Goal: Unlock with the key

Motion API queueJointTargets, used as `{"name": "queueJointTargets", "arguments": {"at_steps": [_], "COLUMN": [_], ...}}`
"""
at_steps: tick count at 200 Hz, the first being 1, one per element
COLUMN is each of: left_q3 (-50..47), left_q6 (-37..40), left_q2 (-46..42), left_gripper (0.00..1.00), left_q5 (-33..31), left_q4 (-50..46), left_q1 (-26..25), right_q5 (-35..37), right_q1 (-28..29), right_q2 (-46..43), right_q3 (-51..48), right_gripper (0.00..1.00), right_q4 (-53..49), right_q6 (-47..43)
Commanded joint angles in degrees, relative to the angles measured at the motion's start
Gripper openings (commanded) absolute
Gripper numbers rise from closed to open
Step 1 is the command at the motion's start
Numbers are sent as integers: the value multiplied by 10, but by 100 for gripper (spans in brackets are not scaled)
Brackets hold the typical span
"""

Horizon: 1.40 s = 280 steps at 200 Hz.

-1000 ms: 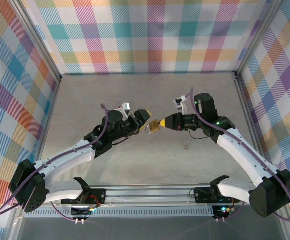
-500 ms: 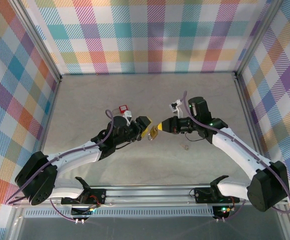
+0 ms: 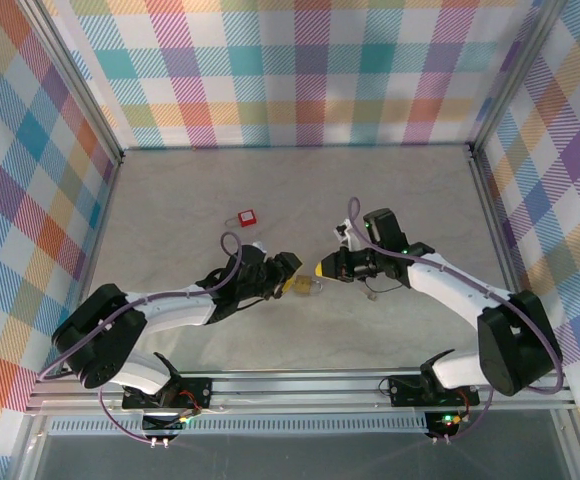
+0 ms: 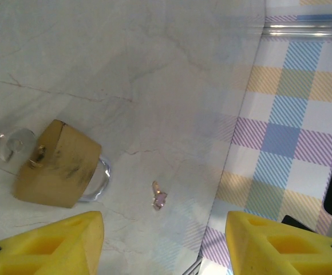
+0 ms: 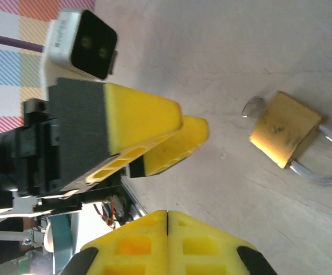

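Nearest the bases, the padlock (image 3: 300, 287) lies flat on the table (image 3: 170, 200), held by neither arm. Its long axis runs roughly L-R. The key (image 4: 10, 143) sits in the brass body at the end toward the left arm, and the shackle (image 5: 326, 163) is at the end toward the right arm.

Just beyond, the left gripper (image 4: 165, 222) hangs w/ fingers (image 4: 57, 240) spread and nothing btwn them. In its wrist view the lock sits off to the left, outside the gap. The right gripper (image 5: 167, 215) has its fingers pressed together, empty, tip near the shackle end.

We judge the left is nearer the key and the right nearer the shackle, so any grab needs the lock centred btwn jaws first. We can't tell if the shackle is sprung.

A small pinkish bit (image 4: 158, 197) lies near the lock. Farther back sits a red item (image 3: 245, 217).
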Motion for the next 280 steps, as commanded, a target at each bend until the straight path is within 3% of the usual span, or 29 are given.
{"name": "queueJointTargets", "arguments": {"at_steps": [1,17,44,66,78,102,120,144,157,188,248,280], "left_q3": [-7,9,101,181,222,345,431,490,502,524,582,600], "left_q6": [-6,19,142,252,321,516,640,751,793,875,1000,1032], "left_q2": [2,-15,-42,-6,24,123,193,245,259,287,347,378], "left_gripper": [56,57,61,60,61,59,70,76,83,88,88,88], "left_q5": [-19,-28,-80,-107,-98,-48,-40,-67,-63,-43,-35,-69], "left_q4": [-2,-54,-285,-420,-456,-549,-642,-709,-721,-744,-794,-797], "left_q1": [-7,-9,-18,-19,-19,-21,-28,-36,-36,-40,-46,-46], "right_q5": [22,49,91,110,120,133,162,190,193,192,178,180], "right_q1": [5,5,5,5,5,5,3,-4,-9,-16,-21,-22], "right_q2": [6,5,-6,-15,-9,-8,-37,-92,-119,-151,-146,-156], "right_q3": [-5,1,9,8,15,17,24,46,57,81,73,77], "right_gripper": [5,17,38,61,67,72,77,83,88,93,94,94], "right_q4": [-31,-65,-115,-134,-157,-185,-217,-276,-300,-344,-329,-333], "right_q6": [-29,-36,-33,-37,-26,18,30,26,19,7,15,15]}}
